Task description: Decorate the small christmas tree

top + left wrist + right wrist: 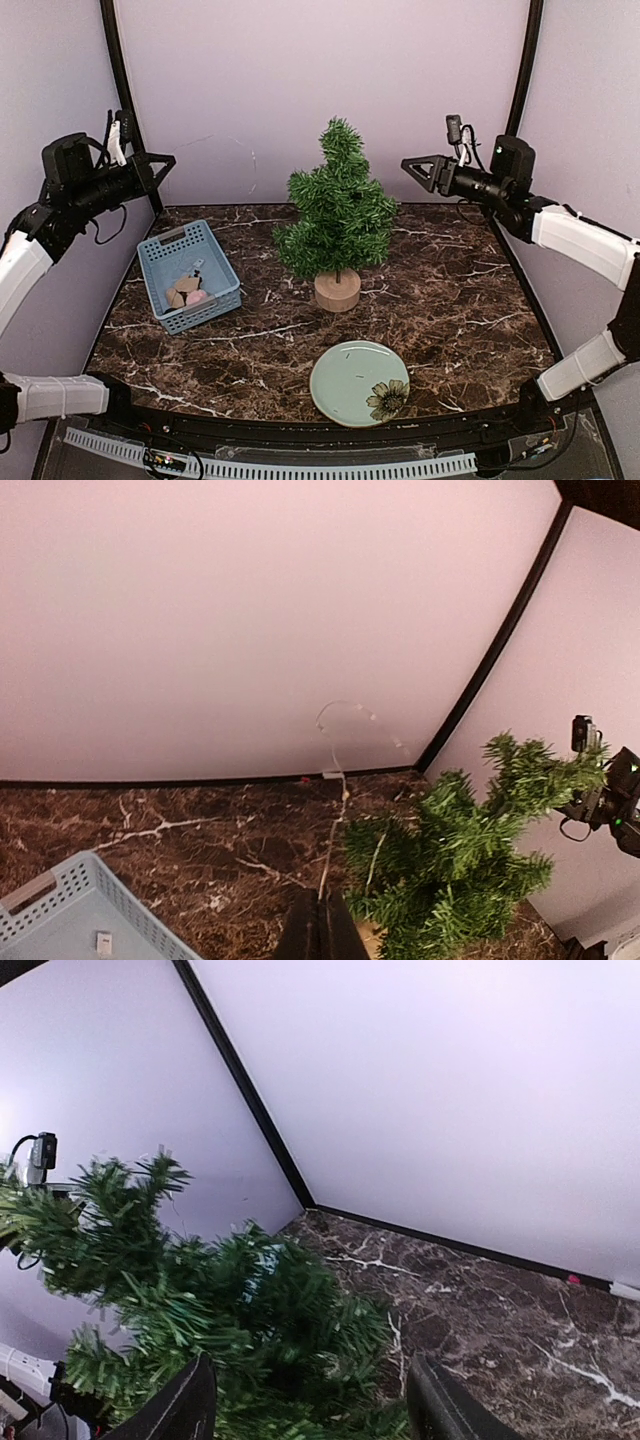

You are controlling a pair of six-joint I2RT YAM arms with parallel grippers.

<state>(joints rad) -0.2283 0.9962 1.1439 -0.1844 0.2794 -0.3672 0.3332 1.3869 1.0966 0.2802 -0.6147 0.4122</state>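
Note:
The small christmas tree (338,215) stands mid-table on its round light-wood stump (337,290), with no ornaments showing on it. My left gripper (160,160) hangs high at the left, level with the treetop and well apart from it. In the left wrist view its fingers (322,932) are pressed together, with the tree (470,860) to their right. A thin pale line runs up from their tips; it is a thread, not a marble vein. My right gripper (415,168) hangs high at the right, pointing at the tree. Its fingers (185,1405) stand wide apart with nothing between them, and the tree (200,1310) lies beyond.
A light blue basket (165,248) at the left holds a few brown and pink ornaments (187,292). A pale green plate (345,385) with a flower print lies near the front edge. Walls close the back and sides.

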